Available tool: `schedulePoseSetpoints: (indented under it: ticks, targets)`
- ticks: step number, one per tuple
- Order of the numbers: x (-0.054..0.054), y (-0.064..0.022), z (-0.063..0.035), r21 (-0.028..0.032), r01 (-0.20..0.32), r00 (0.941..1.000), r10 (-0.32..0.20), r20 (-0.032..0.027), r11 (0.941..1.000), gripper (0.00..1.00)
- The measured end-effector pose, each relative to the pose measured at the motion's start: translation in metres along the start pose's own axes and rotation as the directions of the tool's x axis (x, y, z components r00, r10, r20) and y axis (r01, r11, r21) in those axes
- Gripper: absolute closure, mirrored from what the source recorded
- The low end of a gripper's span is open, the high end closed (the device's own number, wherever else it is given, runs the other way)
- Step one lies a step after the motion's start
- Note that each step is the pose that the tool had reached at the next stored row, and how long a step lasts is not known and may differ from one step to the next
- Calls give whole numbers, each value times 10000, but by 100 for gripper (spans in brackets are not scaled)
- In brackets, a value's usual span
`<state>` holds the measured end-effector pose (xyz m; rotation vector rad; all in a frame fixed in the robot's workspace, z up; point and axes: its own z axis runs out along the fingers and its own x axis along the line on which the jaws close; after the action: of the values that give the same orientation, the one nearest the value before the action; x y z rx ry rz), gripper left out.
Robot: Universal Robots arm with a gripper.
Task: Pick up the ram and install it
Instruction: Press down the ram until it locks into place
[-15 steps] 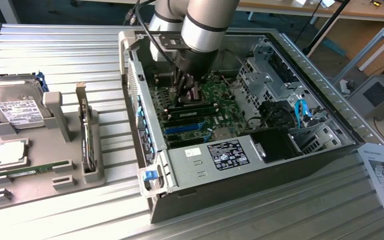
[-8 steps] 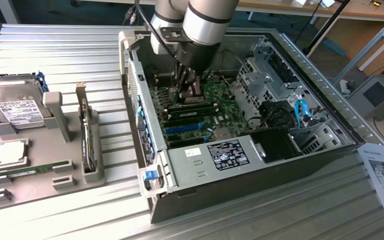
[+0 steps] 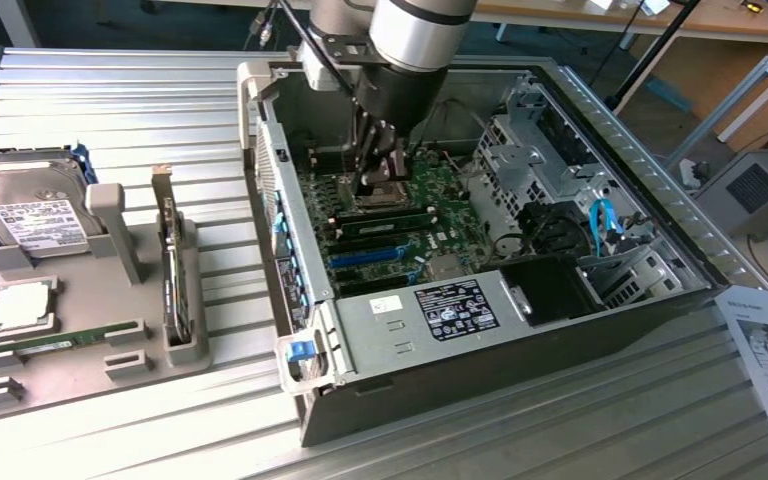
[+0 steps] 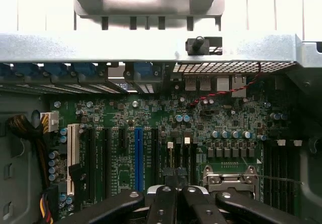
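The ram (image 3: 57, 343) stands on the holder's (image 3: 37, 385) front edge, while closed fingers (image 3: 381, 172) hover inside the case (image 3: 398, 350).

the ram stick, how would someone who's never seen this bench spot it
Start at the grey parts holder on the ribbed table, on the exterior view's left of the open computer case. Along its near edge stands the ram, a long, thin green strip on its long edge. The silver hard drive and square processor chip behind it are wider; the expansion card also stands on edge.
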<state>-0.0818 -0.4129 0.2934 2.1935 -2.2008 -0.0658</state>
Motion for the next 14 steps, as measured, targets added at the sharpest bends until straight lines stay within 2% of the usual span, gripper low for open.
schedulePoseSetpoints:
  ticks: [3,14]
  targets:
    - [1,-4,-2,-2,1,10000,-1,-3,10000,89]
    - [0,-158,-11,-3,166,9999,-166,-11,9999,89]
